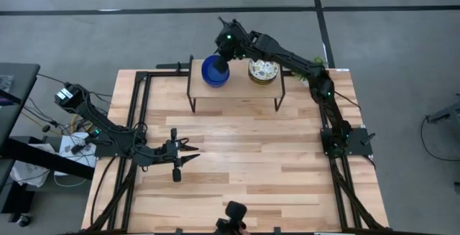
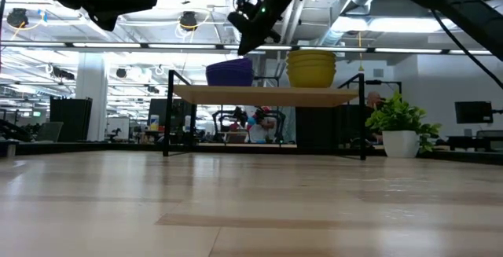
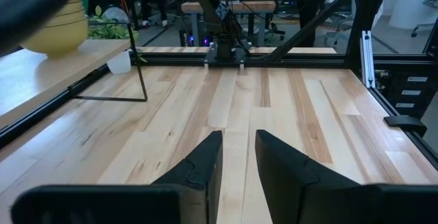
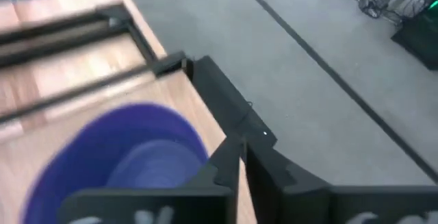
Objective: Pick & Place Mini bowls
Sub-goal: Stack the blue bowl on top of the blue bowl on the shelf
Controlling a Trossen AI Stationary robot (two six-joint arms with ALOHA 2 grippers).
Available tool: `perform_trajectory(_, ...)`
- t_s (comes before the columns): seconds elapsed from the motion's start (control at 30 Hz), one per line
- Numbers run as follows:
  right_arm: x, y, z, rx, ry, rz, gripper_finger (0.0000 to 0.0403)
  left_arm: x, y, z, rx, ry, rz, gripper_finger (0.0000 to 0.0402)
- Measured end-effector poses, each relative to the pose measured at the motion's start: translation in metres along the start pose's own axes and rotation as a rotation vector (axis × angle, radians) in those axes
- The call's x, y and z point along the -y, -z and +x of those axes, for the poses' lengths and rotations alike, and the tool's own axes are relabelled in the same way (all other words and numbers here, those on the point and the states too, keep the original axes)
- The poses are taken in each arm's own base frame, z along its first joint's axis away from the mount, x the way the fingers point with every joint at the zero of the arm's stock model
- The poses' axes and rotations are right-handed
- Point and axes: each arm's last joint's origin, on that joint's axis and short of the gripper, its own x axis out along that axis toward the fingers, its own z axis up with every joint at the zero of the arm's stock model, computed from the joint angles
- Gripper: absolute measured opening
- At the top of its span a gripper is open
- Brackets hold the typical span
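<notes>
Two stacks of mini bowls stand on a small raised wooden shelf (image 1: 233, 84) at the table's far side. The cobalt blue stack (image 1: 215, 70) (image 2: 229, 71) is the left one. The speckled white stack (image 1: 263, 71) stands right of it, and its outsides look yellow in the low view (image 2: 311, 67). My right gripper (image 1: 225, 52) (image 2: 248, 38) hovers just above the far rim of the blue stack (image 4: 116, 159), fingers shut (image 4: 241, 159), holding nothing. My left gripper (image 1: 190, 153) (image 3: 238, 157) waits well above the table's left middle, slightly open.
The shelf stands on thin black wire legs (image 1: 192, 98) with open space beneath it. A small potted green plant (image 2: 401, 127) (image 1: 320, 65) sits at the table's far right corner. Black frame rails (image 1: 144, 98) run along the table's sides. Bare wood lies between the shelf and the near edge.
</notes>
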Motion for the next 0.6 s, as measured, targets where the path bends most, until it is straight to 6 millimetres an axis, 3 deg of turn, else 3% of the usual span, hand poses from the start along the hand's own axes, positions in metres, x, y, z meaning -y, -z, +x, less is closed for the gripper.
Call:
perform_trajectory(0.3, -0.012, 0.021, 0.02, -0.168, 0.107, -0.212, 0.0002, 0.0, 0.0, 0.0, 0.0, 0.0, 0.0, 0.0088)
perform_trajectory(0.5, -0.025, 0.014, 0.018, -0.109, 0.108, -0.266, 0.0002, 0.0, 0.0, 0.0, 0.0, 0.001, 0.0, 0.0088)
perform_trajectory(0.6, -0.03, 0.009, 0.017, -0.09, 0.195, -0.293, 0.0001, 0.0, 0.0, 0.0, 0.0, 0.001, -0.001, 0.0088)
